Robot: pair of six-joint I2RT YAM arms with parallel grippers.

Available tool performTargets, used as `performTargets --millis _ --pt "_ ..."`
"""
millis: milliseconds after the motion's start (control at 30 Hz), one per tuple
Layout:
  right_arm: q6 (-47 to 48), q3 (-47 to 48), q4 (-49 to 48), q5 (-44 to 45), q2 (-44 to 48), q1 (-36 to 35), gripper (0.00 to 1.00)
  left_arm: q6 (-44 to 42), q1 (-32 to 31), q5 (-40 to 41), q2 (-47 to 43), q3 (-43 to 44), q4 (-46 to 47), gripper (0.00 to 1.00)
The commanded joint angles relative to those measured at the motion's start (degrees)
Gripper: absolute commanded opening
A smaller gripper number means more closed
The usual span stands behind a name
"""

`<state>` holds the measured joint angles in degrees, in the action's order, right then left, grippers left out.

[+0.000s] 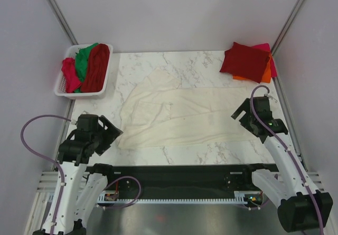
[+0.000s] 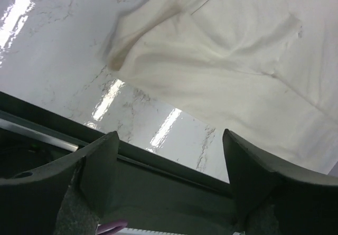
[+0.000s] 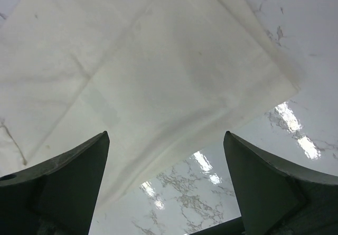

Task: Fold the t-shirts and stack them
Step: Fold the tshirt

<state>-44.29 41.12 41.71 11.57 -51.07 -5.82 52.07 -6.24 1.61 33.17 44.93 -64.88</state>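
Top view
- Shirt (image 1: 179, 113): cream, spread out flat mid-table with some wrinkles, its long side running left to right.
- Basket (image 1: 59, 85): white, at the far left corner; crumpled red, green and pink shirts lie in it.
- Stack (image 1: 245, 60): at the far right corner; a folded dark red shirt on top, with orange and pink edges showing beneath.
- Left gripper (image 1: 115, 133): at the shirt's near left corner, fingers pointing at the cloth.
- Right gripper (image 1: 240, 113): at the shirt's right end.
- Table (image 1: 158, 63): white marble.

Left wrist view
- Left gripper (image 2: 169, 177): fingers spread wide, nothing between them.
- Position: above the dark rail (image 2: 163, 174) at the table's near edge.
- Shirt (image 2: 227, 60): lies beyond the fingertips, apart from them, with a rumpled fold at its left.

Right wrist view
- Right gripper (image 3: 166, 182): fingers spread wide, holding nothing.
- Shirt (image 3: 148, 71): smooth, directly below; its corner edge runs between the fingers.
- Contact with cloth: cannot tell.
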Motion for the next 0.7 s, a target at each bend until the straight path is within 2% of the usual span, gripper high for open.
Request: performTargets --millis 0,67,133,233,267,333,367,433,467,500,533,567,667 --pt "1.0 4.4 -0.4 2.8 -0.5 0.1 0.98 -6.6 0.1 4.5 1.1 5.7 -7.1 0.87" --pt "2.2 5.5 -2.6 1.6 -1.2 0.1 0.98 -8.2 0.2 6.0 2.5 8.1 -5.4 0.86" --pt "3.9 5.6 -5.0 -1.5 -2.8 0.1 0.98 -11.9 0.1 3.2 5.7 8.6 -0.3 0.83" --pt "5.7 4.9 -10.5 -6.1 -6.0 0.0 0.98 -13.3 0.1 -4.0 12.1 8.0 11.9 0.79" --pt "6.2 4.4 -13.5 -10.6 -8.1 0.1 0.98 -13.5 -0.2 -6.7 17.8 8.2 19.1 0.78" --pt "7.7 4.4 -15.3 -15.0 -10.5 -0.2 0.98 -14.4 -0.4 -9.4 24.0 10.4 25.2 0.77" --pt "8.3 4.8 -16.1 -18.0 -12.6 -0.8 0.98 -15.3 -2.0 -10.4 31.1 13.9 31.0 0.77" --pt "10.9 5.5 -16.2 -19.6 -14.2 -1.5 0.98 -20.0 -3.3 -10.2 38.9 18.8 35.8 0.80" --pt "11.6 5.6 -16.1 -21.0 -14.9 -1.8 0.98 -21.7 -3.8 -10.7 47.3 25.1 38.1 0.80" --pt "12.0 5.5 -16.1 -21.5 -15.1 -1.9 0.98 -24.9 -3.8 -10.8 52.6 28.9 38.2 0.80" --pt "12.9 5.5 -16.1 -22.3 -15.2 -2.0 0.98 -26.0 -3.6 -10.5 57.1 37.1 38.1 0.80" --pt "12.9 5.4 -15.8 -23.1 -14.7 -2.2 0.98 -28.7 -3.7 -11.2 65.8 41.3 38.1 0.80" --pt "13.6 5.5 -14.2 -24.9 -13.1 -2.6 0.98 -31.0 -3.6 -10.8 77.0 57.1 38.2 0.81"
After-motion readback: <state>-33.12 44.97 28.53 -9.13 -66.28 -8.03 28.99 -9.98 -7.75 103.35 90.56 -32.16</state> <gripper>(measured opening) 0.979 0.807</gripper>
